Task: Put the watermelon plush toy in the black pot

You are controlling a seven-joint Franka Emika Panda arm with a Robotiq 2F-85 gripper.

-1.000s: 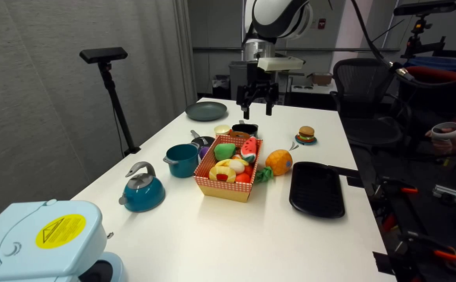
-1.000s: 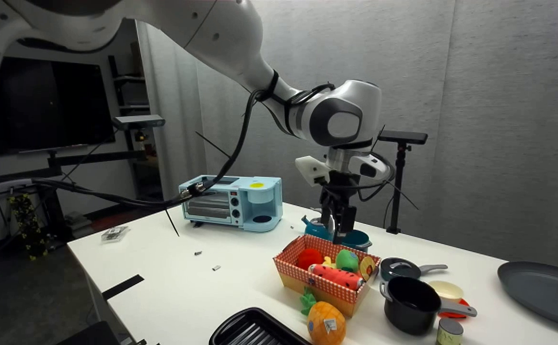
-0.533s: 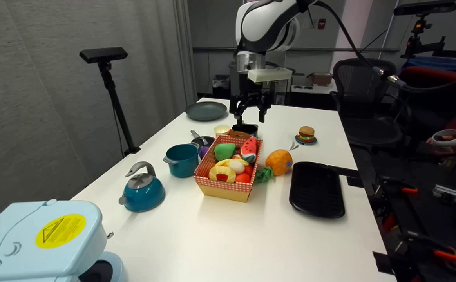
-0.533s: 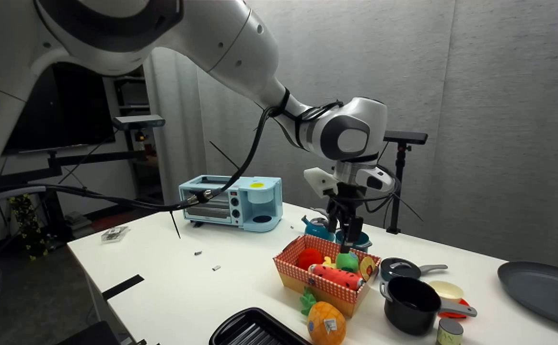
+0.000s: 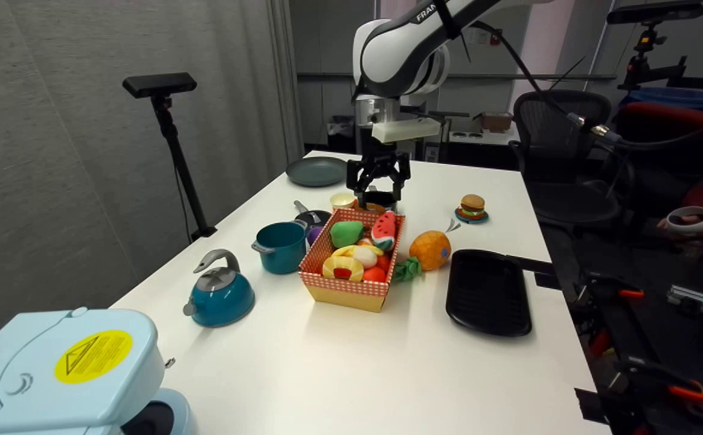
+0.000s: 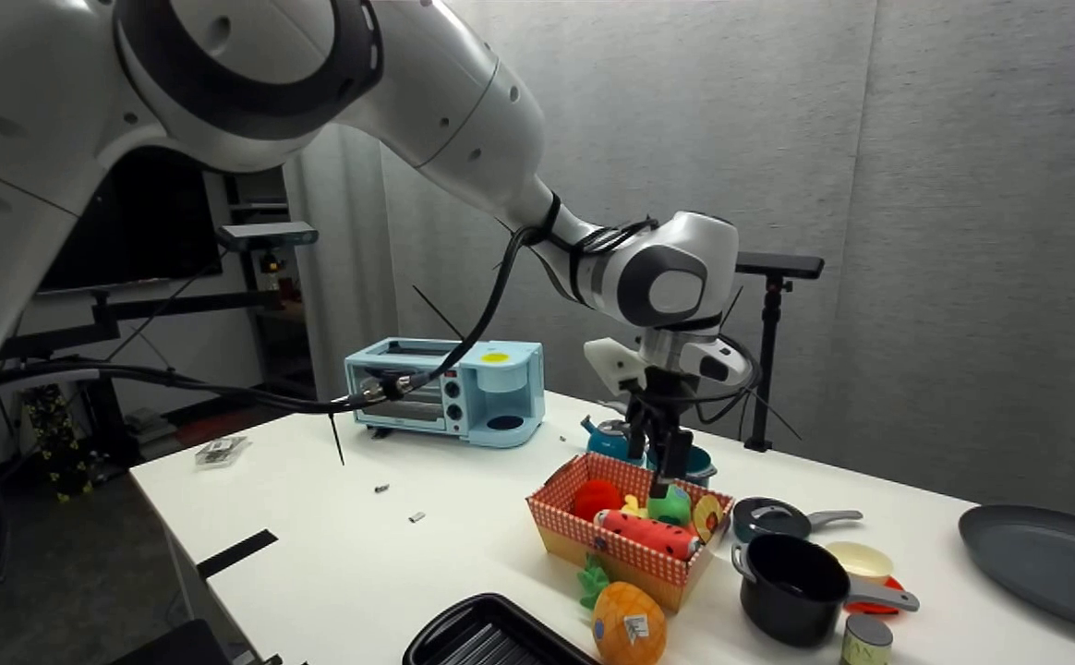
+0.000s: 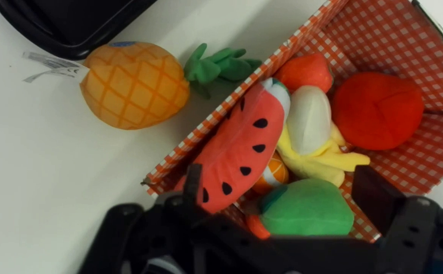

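The watermelon plush toy (image 5: pixel 384 230), a red slice with black seeds, lies in the red-checked toy basket (image 5: pixel 344 295) along one long wall. It also shows in an exterior view (image 6: pixel 646 533) and in the wrist view (image 7: pixel 240 148). My gripper (image 7: pixel 278 179) is open and empty above the basket. In the wrist view one finger overlaps the watermelon's near end and the green plush (image 7: pixel 309 209) lies between the fingers. The gripper shows in both exterior views (image 5: pixel 379 197) (image 6: pixel 653 469). The black pot (image 6: pixel 782 602) stands beside the basket and is out of the wrist view.
The basket also holds a peeled banana (image 7: pixel 309 118) and red plush (image 7: pixel 377 110). Around it stand a pineapple plush (image 5: pixel 430 249), a black tray (image 5: pixel 489 293), a teal pot (image 5: pixel 282 249) and a kettle (image 5: pixel 221 300). A can (image 6: pixel 866 637) and cream bowl (image 6: pixel 859 559) are near the black pot.
My open gripper has moved down toward the basket, shifting slightly left in one exterior picture and barely sideways in the other. The watermelon, basket and pot have not moved.
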